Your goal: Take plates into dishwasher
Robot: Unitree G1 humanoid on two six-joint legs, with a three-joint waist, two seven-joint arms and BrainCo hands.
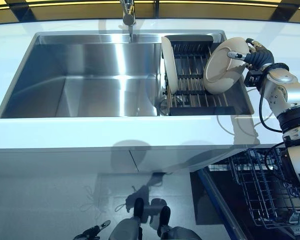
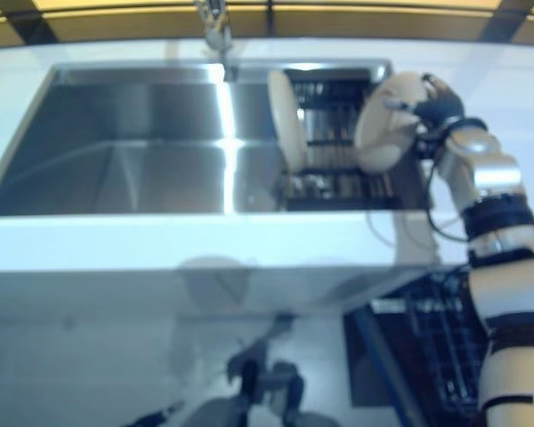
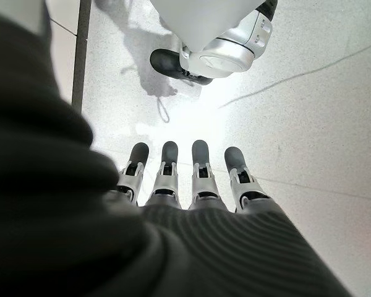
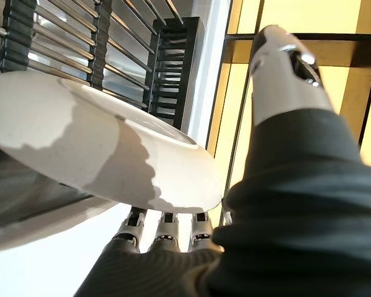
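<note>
A cream plate (image 1: 221, 67) leans tilted at the right end of the black drying rack (image 1: 190, 80) that sits in the sink's right side. My right hand (image 1: 257, 57) is open at this plate's right rim; in the right wrist view the thumb (image 4: 284, 68) lies over the plate (image 4: 80, 142) and the fingers reach under its edge. A second cream plate (image 1: 169, 65) stands upright on edge at the rack's left end. My left hand (image 3: 201, 170) hangs low beside the cabinet front with straight fingers over the floor, holding nothing.
A steel sink (image 1: 90, 75) with a faucet (image 1: 128, 15) is set in the white counter (image 1: 115, 132). Below the counter at the right, a pulled-out dishwasher wire basket (image 1: 262, 195) stands beside my right arm.
</note>
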